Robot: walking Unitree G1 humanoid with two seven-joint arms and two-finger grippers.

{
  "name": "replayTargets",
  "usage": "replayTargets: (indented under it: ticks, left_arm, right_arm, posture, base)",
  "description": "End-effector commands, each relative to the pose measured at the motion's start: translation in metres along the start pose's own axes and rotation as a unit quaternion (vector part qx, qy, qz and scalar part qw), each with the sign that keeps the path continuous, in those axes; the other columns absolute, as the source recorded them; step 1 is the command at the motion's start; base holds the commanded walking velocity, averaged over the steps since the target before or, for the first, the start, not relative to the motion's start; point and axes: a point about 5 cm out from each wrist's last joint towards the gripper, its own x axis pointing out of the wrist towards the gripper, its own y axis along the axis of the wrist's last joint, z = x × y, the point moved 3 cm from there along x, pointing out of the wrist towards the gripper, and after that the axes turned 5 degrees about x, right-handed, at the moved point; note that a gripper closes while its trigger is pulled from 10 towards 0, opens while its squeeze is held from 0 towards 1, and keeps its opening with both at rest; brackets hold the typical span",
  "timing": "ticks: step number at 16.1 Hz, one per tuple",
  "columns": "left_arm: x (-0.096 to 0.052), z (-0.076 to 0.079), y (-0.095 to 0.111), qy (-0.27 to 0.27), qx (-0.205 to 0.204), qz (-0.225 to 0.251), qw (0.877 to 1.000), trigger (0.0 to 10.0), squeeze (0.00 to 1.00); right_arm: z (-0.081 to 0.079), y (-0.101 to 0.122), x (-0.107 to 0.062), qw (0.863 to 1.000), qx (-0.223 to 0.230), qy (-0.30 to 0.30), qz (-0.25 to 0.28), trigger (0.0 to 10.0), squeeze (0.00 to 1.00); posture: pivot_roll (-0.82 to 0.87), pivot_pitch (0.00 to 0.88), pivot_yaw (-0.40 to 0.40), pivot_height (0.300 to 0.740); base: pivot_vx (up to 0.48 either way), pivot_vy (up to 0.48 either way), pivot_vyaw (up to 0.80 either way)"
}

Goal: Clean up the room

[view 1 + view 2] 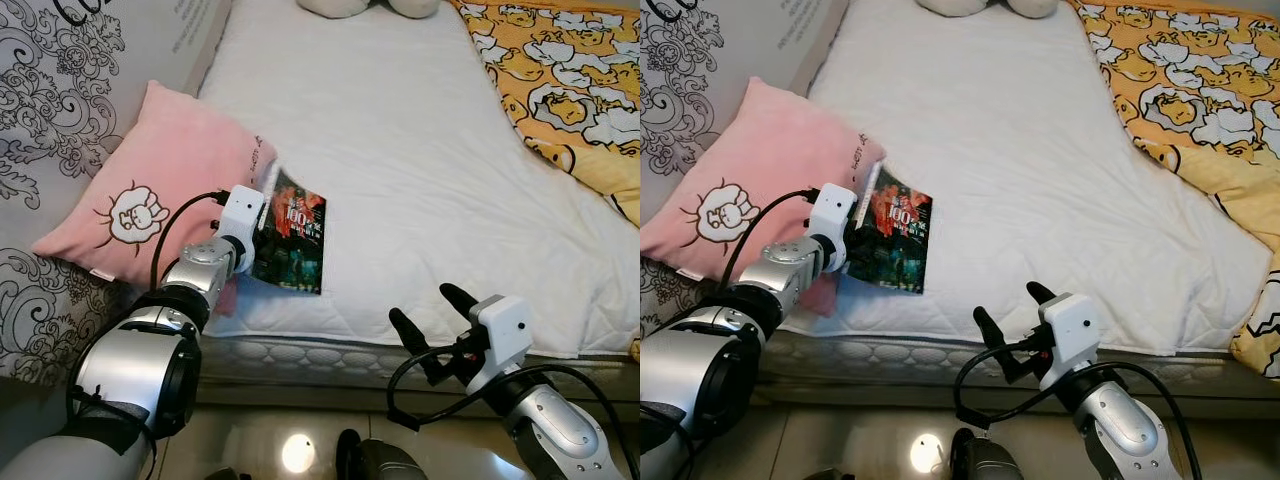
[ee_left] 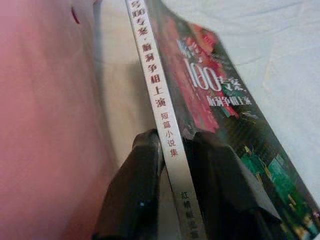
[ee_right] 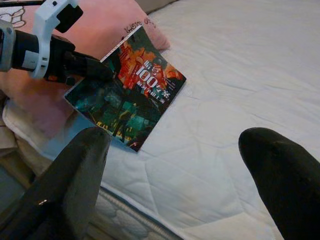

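I'm pinching the book [image 1: 293, 238] by its spine with my left hand [image 2: 170, 150], just beside the pink pillow [image 1: 150, 190]; lifting slowly, holding it tilted; right hand [image 1: 432, 325] is hanging wide

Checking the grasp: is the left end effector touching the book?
Touching. The left wrist view shows the left end effector with both fingers pinching the book at its spine.
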Motion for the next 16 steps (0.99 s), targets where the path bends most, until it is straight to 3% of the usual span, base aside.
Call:
replayTargets:
  ticks: [1,5,8,12,14,16]
  left_arm:
    - [0.001,0.001,0.000,0.003,0.008,-0.002,1.000,10.0,1.00]
    - [0.001,-0.003,0.008,0.014,0.041,0.001,0.999,10.0,1.00]
    - [0.001,-0.003,0.015,0.010,0.097,0.011,0.995,10.0,1.00]
    - [0.000,-0.002,0.041,-0.009,0.269,0.040,0.962,10.0,1.00]
    - [-0.003,-0.007,0.056,-0.012,0.294,0.059,0.954,10.0,1.00]
    - [-0.005,-0.012,0.062,-0.010,0.295,0.067,0.953,10.0,1.00]
  right_arm:
    - [-0.002,0.002,-0.002,1.000,-0.006,-0.002,0.000,10.0,0.00]
    - [-0.001,0.000,0.000,1.000,-0.005,-0.002,-0.004,10.0,0.00]
    - [-0.002,0.000,0.002,1.000,-0.005,0.000,-0.003,10.0,0.00]
    - [-0.003,0.000,0.006,1.000,-0.002,-0.001,0.000,10.0,0.00]
    - [-0.003,-0.001,0.011,1.000,0.001,-0.002,0.005,10.0,0.00]
    - [-0.004,-0.001,0.016,1.000,0.002,0.001,0.008,10.0,0.00]
  posture:
    - [-0.31,0.143,-0.035,0.740]
    - [-0.30,0.139,-0.039,0.740]
    - [-0.29,0.137,-0.038,0.740]
    - [-0.28,0.125,-0.031,0.740]
    - [-0.26,0.107,-0.023,0.740]
    - [-0.25,0.097,-0.022,0.740]
  base:
    - [0.000,0.000,0.00]
    - [0.000,0.000,0.00]
    - [0.000,0.000,0.00]
    - [0.000,0.000,0.00]
    - [0.000,0.000,0.00]
    - [0.000,0.000,0.00]
